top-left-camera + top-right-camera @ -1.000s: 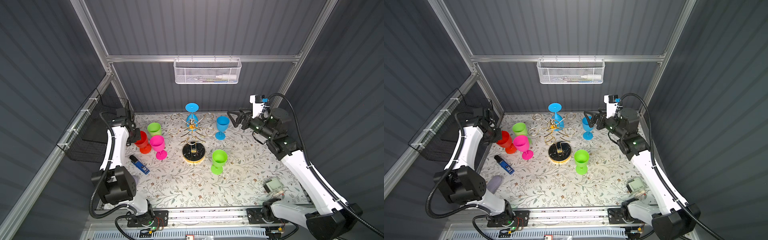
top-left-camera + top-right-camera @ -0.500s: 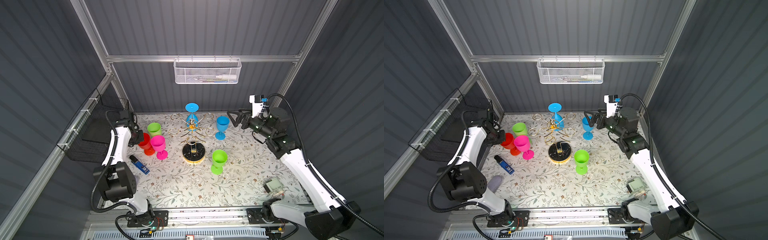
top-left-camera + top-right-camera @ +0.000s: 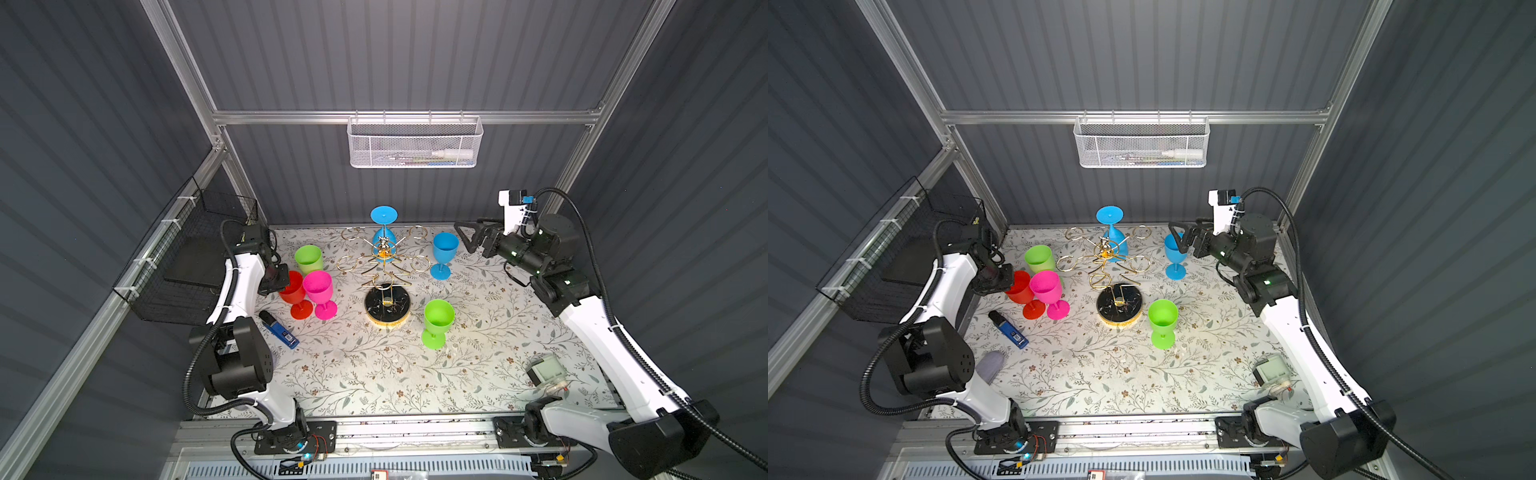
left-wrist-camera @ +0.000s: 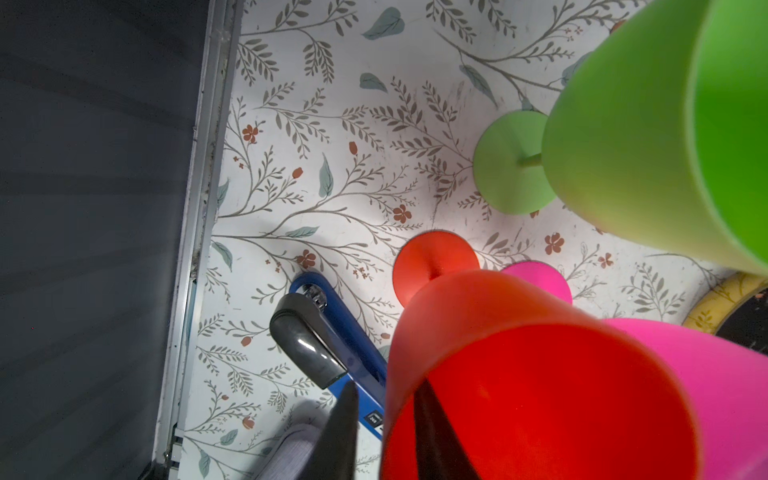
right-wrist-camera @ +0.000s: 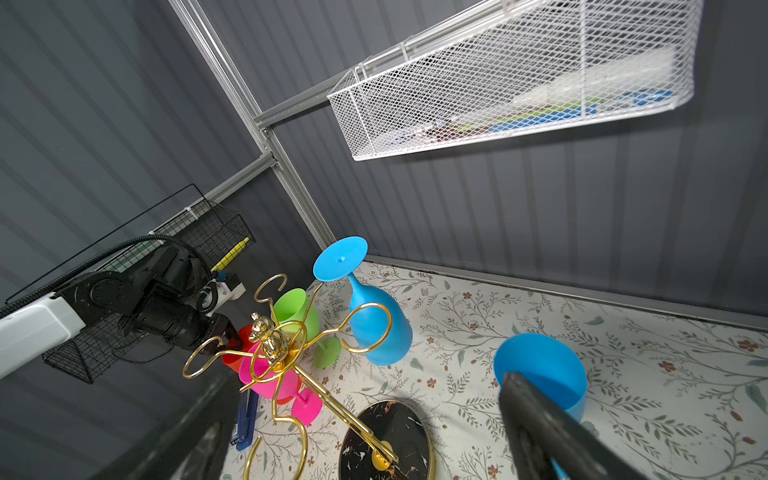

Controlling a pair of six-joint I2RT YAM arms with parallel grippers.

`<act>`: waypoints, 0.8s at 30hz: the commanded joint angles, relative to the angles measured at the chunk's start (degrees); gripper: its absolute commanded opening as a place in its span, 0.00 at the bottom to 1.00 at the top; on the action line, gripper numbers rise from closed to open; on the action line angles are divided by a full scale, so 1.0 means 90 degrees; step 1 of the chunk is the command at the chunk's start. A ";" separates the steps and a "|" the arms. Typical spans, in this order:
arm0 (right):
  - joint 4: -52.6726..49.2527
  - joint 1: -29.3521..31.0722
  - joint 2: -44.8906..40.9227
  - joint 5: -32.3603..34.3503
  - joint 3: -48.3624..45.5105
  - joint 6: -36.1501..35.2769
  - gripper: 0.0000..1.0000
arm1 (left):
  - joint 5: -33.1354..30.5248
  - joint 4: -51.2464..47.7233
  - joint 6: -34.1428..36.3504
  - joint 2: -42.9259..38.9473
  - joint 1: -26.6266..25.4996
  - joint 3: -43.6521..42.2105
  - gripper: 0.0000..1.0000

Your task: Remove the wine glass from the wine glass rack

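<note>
The red glass has been lowered by the left gripper onto the tabletop, beside the pink glass. Its rim is straddled by jaws that appear slightly parted. The right gripper is held wide apart beside an upright blue glass. The wine glass is hung inverted on the wine glass rack's far arm.

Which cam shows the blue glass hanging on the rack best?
Right wrist: the hanging blue glass is close, foot up. Both top views show it small, partly behind the rack. Left wrist misses it.
</note>
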 commanded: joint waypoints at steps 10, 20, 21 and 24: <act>-0.0273 -0.0133 0.0330 -0.0328 0.0443 0.0109 0.99 | 0.0363 -0.0123 -0.0068 -0.0670 0.0044 0.0150 0.44; -0.1675 -0.0209 0.1512 -0.0900 0.1950 0.0069 0.85 | 0.0799 0.0523 -0.0001 -0.1606 0.0049 0.0102 0.49; -0.1782 -0.0208 0.1666 -0.1017 0.2130 0.0079 0.81 | 0.0898 0.0642 0.0027 -0.1752 0.0049 0.0051 0.50; -0.2111 -0.0214 0.2150 -0.1319 0.2722 0.0120 0.73 | 0.1155 0.1086 0.0088 -0.2232 0.0048 -0.0120 0.52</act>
